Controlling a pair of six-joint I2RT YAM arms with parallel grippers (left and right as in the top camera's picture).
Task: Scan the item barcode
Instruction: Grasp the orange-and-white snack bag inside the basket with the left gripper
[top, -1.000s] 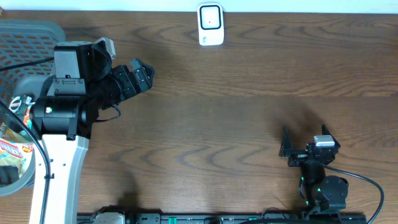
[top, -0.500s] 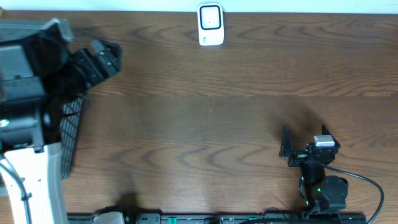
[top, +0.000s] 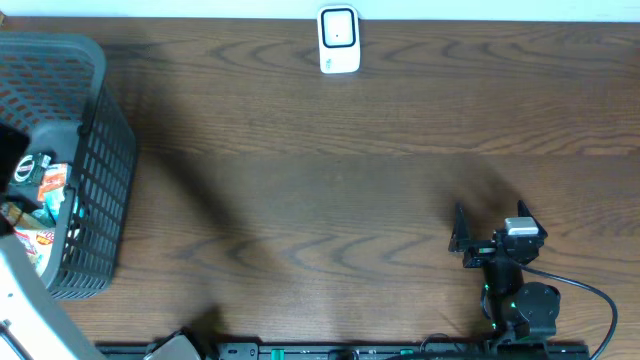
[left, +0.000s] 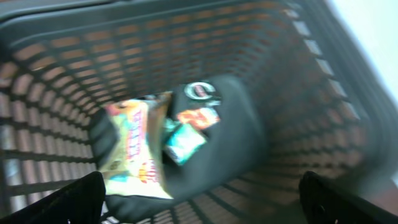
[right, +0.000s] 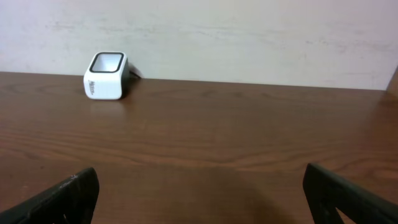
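A grey mesh basket (top: 95, 150) stands at the table's left edge with the items in it. Through the left wrist view I look down into the basket (left: 56, 93): a yellow snack packet (left: 134, 149), a small teal packet (left: 183, 142) and a black pouch (left: 230, 124) lie on its floor. My left gripper (left: 202, 208) hangs open above them, holding nothing. The white barcode scanner (top: 339, 40) stands at the table's far edge. My right gripper (top: 489, 222) rests open and empty near the front right, facing the scanner (right: 106, 76).
Brown wooden table (top: 330, 200) runs between basket and scanner. A pale wall (right: 249, 37) rises behind the scanner. My left arm's white link (top: 20, 300) shows at the bottom left corner beside the basket.
My left arm has swung left from over the table to above the basket, and its gripper has left the overhead view. The right arm has not moved.
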